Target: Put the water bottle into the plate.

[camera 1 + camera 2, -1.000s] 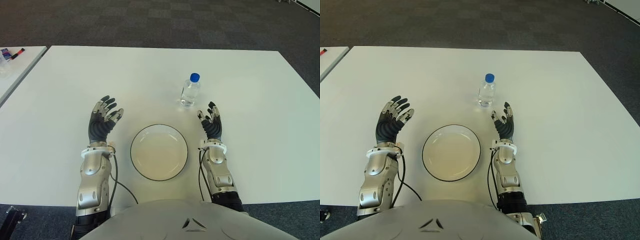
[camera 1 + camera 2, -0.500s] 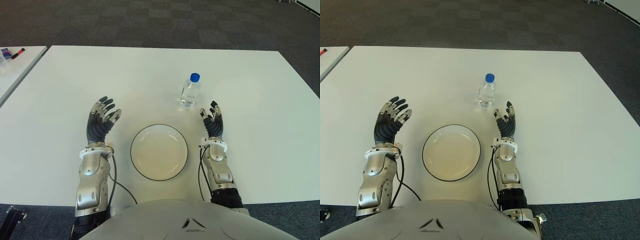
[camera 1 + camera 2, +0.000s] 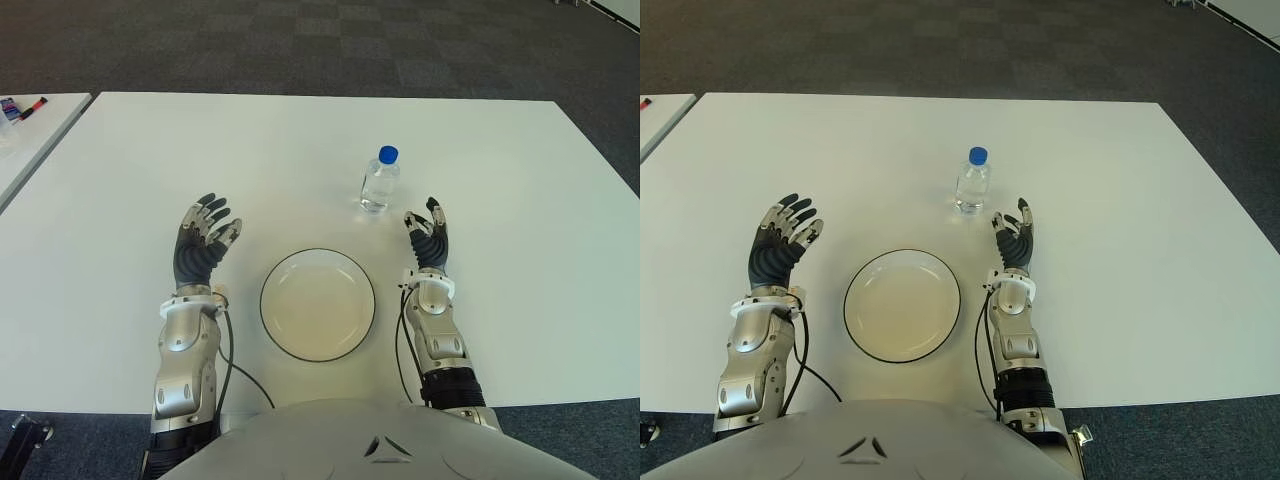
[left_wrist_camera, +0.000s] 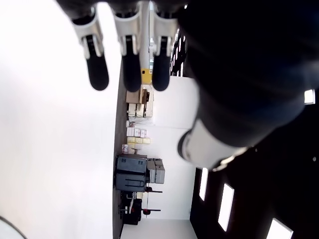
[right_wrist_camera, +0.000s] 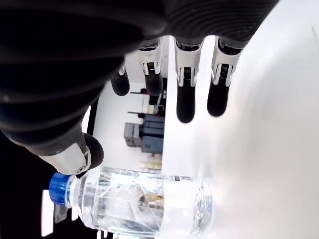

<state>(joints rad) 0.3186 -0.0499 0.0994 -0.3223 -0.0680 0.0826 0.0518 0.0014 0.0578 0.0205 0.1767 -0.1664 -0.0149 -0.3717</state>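
Observation:
A small clear water bottle [image 3: 380, 182] with a blue cap stands upright on the white table [image 3: 300, 140], just beyond the plate. The round white plate [image 3: 317, 304] with a dark rim holds nothing and lies near the table's front edge. My right hand [image 3: 428, 232] is open, fingers spread, a little to the right of the bottle and nearer to me, apart from it. The right wrist view has the bottle [image 5: 144, 201] close beside the thumb with nothing grasped. My left hand [image 3: 203, 238] shows open to the left of the plate.
A second white table [image 3: 30, 140] stands at the far left with a marker [image 3: 30, 104] on it. Dark carpet [image 3: 300, 40] lies beyond the table. Cables [image 3: 235, 370] run from my left wrist toward my body.
My right hand has moved forward and slightly right, ending closer to the bottle's right side. The left hand, bottle and plate are where they were.

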